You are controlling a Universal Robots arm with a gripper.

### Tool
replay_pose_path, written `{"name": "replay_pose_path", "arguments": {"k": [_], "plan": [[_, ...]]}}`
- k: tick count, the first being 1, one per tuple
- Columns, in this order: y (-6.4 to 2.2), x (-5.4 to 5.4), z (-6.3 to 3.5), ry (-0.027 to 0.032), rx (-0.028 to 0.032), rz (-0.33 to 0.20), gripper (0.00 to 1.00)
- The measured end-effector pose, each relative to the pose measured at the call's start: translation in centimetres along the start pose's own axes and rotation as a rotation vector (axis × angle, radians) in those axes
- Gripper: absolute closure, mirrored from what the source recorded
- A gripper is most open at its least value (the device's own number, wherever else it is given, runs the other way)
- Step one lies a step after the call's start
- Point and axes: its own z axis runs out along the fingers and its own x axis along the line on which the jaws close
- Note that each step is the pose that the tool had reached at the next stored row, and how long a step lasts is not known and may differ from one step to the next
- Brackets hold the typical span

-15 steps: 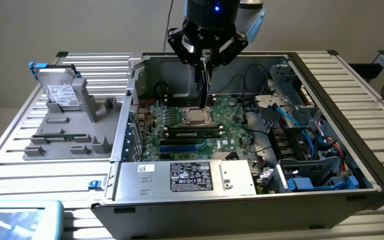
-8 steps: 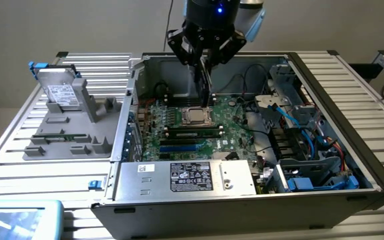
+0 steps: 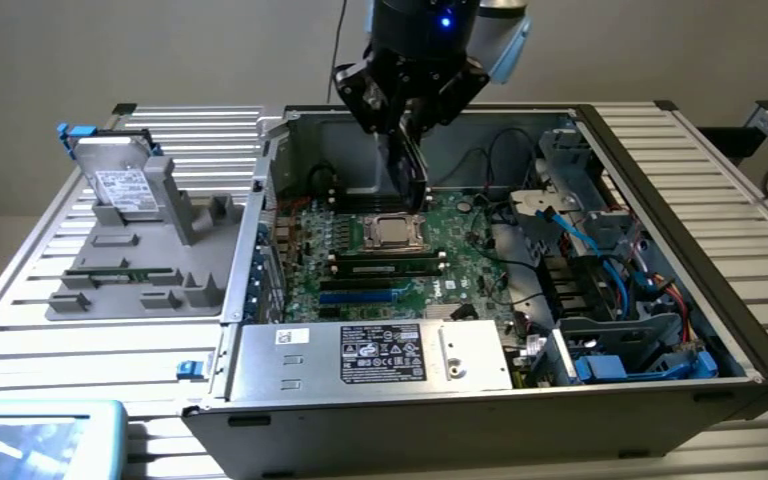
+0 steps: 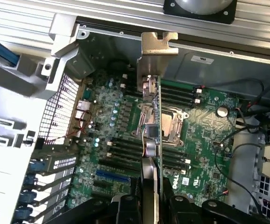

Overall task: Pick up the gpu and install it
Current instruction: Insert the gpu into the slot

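Pick-up looks done: the fingers [image 4: 125, 208] clamp the gpu [image 4: 150, 98] edge-on above the motherboard [image 4: 205, 135] inside the case [image 3: 464, 432]. Installing now, I'd say; seating needs its edge square over a slot

The tool [image 4: 149, 203] is black. A small light [image 3: 447, 20] glows blue. The gpu [image 4: 152, 126] has a dark green board and a shiny silver end. The big board [image 3: 398, 245] in the dark grey case [image 3: 678, 190] is green, with black and blue slots. The near box [image 3: 371, 355] is silver with a black and white label. The tray [image 3: 131, 290] is grey. The surface [image 3: 51, 340] is silver with stripes.
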Motion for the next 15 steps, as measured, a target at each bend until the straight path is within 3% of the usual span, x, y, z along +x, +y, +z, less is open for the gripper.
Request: {"name": "replay_pose_path", "arguments": {"k": [5,15], "plan": [[0.00,0.00,0.02,0.0108,0.0041,-0.091,0.71],[-0.01,0.00,0.07,0.0378,0.0107,-0.270,0.71]]}}
